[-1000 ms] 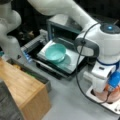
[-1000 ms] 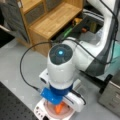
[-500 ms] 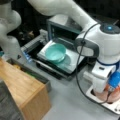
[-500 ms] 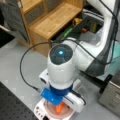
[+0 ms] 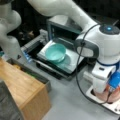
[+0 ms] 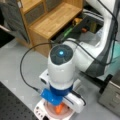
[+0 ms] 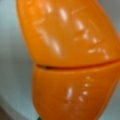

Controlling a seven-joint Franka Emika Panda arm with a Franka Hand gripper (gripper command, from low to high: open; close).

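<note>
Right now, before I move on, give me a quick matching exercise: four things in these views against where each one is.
Things:
1. orange carrot
2. teal bowl
3. wooden shelf unit
4. gripper

Places:
A. on the open door of the small oven
B. on the pink plate, under the wrist
C. at a front view's top left
D. low over the pink plate

Pairs: 1-B, 2-A, 3-C, 4-D
</note>
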